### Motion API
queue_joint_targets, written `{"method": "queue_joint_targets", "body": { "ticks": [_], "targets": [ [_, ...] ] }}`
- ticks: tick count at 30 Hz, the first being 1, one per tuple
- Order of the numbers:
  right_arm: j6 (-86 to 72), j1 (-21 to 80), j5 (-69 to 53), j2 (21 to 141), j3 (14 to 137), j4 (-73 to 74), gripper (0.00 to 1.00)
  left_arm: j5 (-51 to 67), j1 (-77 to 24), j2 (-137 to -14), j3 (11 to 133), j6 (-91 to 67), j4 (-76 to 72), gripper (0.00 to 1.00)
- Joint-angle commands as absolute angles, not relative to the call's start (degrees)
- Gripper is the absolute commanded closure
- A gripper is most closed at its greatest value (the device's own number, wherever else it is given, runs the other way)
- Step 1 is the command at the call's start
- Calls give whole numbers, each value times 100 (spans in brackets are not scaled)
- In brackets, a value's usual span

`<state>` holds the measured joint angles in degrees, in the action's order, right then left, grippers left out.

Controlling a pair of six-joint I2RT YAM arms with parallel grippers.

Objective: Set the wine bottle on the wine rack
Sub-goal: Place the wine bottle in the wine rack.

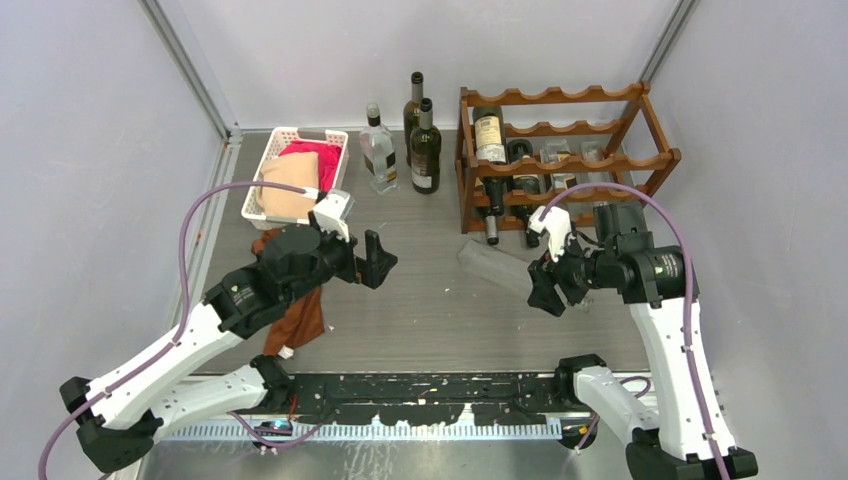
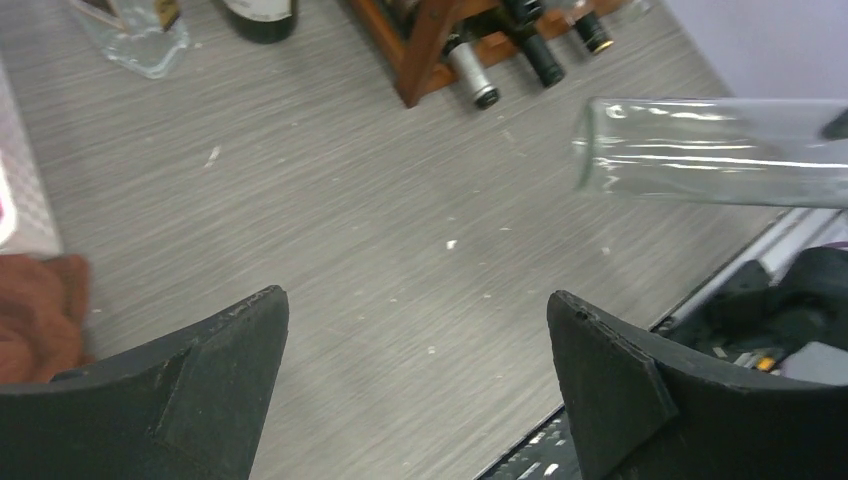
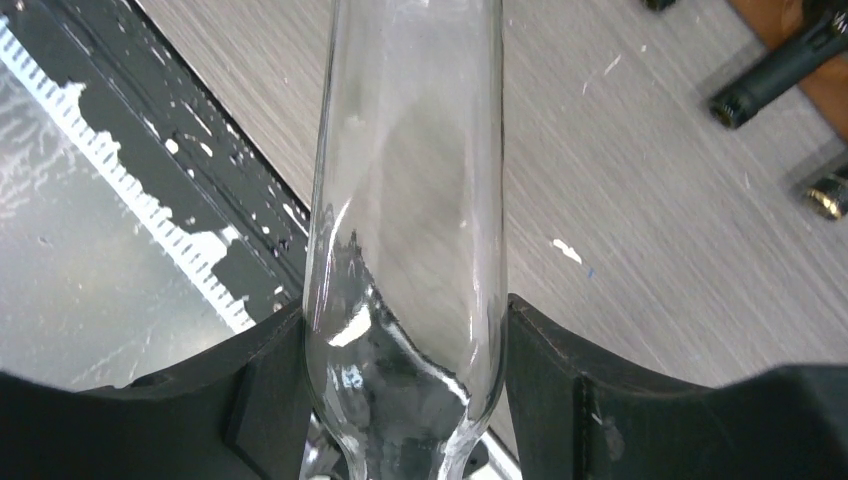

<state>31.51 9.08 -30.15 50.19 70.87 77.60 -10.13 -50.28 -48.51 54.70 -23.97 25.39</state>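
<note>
Gripped near its shoulder by the right tool [image 3: 405, 370], the clear wine bottle [image 3: 405, 180] is held level before the wine rack [image 1: 560, 98], seemingly to suit its cradles; the left tool [image 2: 418, 340] is spread wide, empty.

Three upright bottles [image 1: 425, 150], one clear wine bottle [image 1: 495, 265] held — one wine rack [image 1: 550, 97], one white basket [image 1: 283, 133].
</note>
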Motion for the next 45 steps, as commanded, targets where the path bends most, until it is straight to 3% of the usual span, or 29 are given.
{"method": "queue_joint_targets", "body": {
  "ticks": [1,20,33,45],
  "targets": [
    [4057,518,-3294,5100,7577,8497,99,-696,-4708,-4834,5779,-1632,2816,0],
    [5340,-2569,-3906,5986,8095,9045,99,-579,-4579,-4693,4747,-869,2628,0],
    [3811,-2733,-4086,6061,7629,7171,99,-968,-4579,-4540,5154,-290,3266,0],
    [2680,-2725,-4329,6220,7112,5784,99,-1245,-4570,-4490,4747,-216,3248,0]
  ]
}}
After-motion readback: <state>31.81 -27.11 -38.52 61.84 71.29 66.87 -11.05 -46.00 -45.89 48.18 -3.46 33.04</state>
